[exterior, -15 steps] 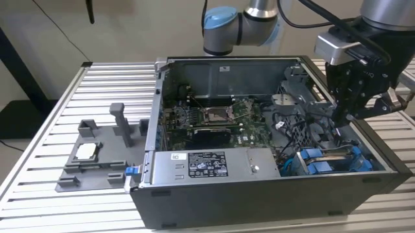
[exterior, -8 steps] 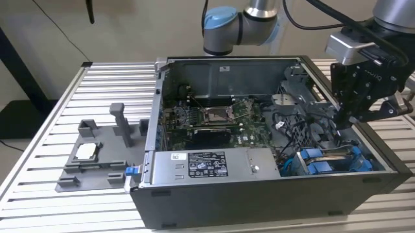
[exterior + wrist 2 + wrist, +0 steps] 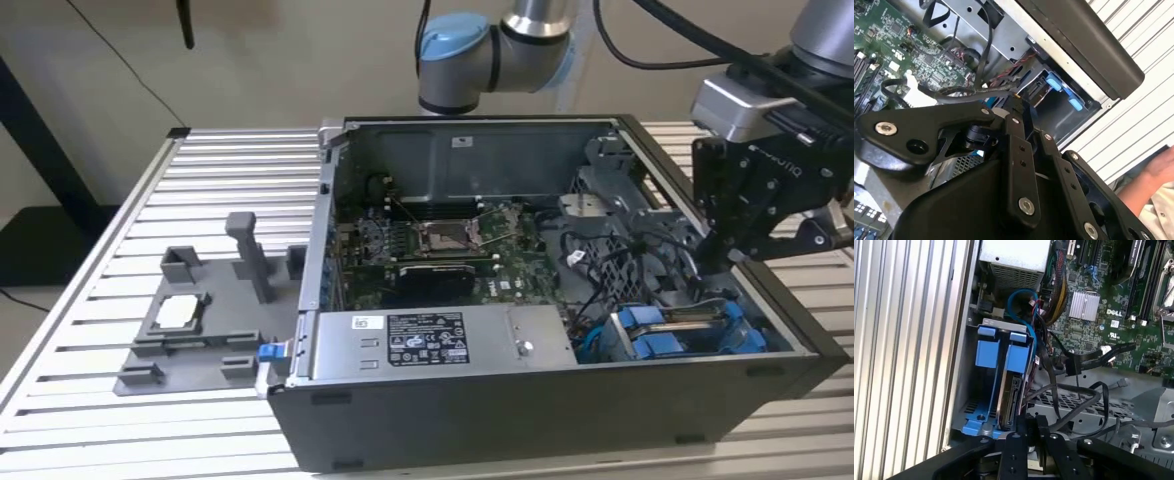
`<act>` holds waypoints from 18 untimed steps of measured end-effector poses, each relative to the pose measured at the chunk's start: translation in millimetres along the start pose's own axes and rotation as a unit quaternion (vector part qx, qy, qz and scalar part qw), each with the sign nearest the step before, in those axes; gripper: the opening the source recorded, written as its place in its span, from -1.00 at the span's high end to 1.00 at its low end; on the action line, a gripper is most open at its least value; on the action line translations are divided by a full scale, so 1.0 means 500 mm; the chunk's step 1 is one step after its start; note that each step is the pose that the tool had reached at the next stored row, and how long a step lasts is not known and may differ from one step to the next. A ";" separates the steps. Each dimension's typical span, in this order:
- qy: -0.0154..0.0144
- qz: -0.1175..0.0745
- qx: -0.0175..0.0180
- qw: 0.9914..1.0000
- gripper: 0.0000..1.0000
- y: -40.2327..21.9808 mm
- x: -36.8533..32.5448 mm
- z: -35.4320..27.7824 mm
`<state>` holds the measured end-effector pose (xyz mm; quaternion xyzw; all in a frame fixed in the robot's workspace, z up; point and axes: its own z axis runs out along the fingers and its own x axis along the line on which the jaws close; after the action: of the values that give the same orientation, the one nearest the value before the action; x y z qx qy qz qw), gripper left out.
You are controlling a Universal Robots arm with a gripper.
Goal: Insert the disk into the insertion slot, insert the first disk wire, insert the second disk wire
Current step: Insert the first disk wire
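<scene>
While the disk (image 3: 1010, 401) sits in its blue carrier (image 3: 988, 347), your pincer (image 3: 1016, 102) is closed, pinching a black wire (image 3: 961, 91) just beside it.

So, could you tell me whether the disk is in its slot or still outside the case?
In: in the first wrist view the disk stands on edge inside the drive bay, its blue carrier seated there.

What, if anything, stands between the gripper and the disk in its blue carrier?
Probably reachable: the case lies open on top and the gripper hangs close by the disk. Loose black cables cross nearby and might snag.
</scene>
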<state>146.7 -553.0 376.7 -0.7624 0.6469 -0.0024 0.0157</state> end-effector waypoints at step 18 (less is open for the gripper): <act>-0.001 0.029 -0.019 0.999 0.62 -0.016 0.008 0.036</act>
<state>155.7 -555.2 358.6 -0.7432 0.6690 0.0108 0.0016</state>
